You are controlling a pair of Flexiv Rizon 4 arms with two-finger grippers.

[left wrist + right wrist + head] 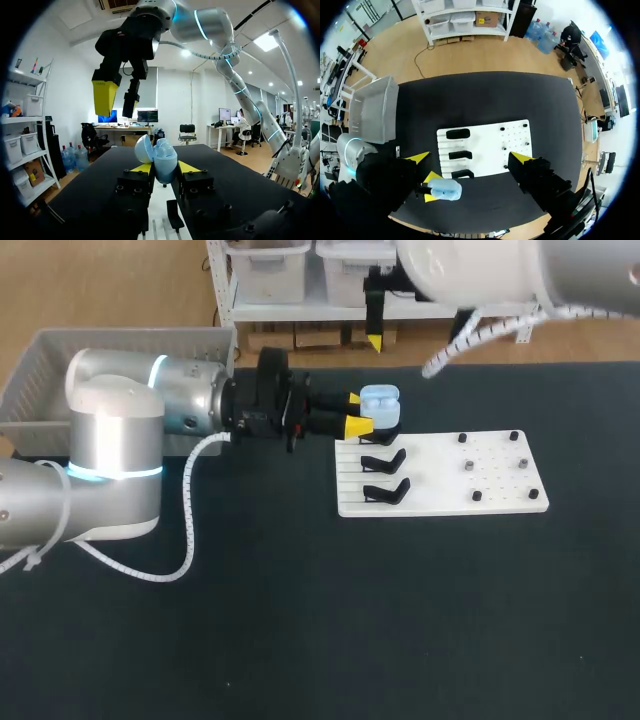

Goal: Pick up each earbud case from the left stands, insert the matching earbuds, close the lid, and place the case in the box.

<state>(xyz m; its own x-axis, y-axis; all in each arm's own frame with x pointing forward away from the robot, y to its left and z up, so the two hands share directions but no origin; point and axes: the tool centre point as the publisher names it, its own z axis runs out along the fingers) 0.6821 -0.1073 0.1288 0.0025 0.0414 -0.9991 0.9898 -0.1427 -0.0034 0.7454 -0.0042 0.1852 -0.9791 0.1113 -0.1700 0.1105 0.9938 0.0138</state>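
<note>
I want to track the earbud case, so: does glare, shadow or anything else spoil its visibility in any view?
Head view: earbud case evenly lit, no glare, left gripper covering its edge. Left wrist view: bright room behind, yet the case shows plainly between the fingers. Right wrist view: it stands out pale against the dark table.

Mid-frame, my L gripper point(164, 168) has both yellow tips pressed vs the light-blue earbud case point(165, 162), one on each side. Its lid point(142, 148) is open, tipped back. Nearer the cam, between the finger bases, there's a white board point(159, 206) w/ a black stand point(174, 216). My R gripper point(118, 106) hangs above & beyond the case, touching nothing. Black table point(95, 175) either side.
</note>
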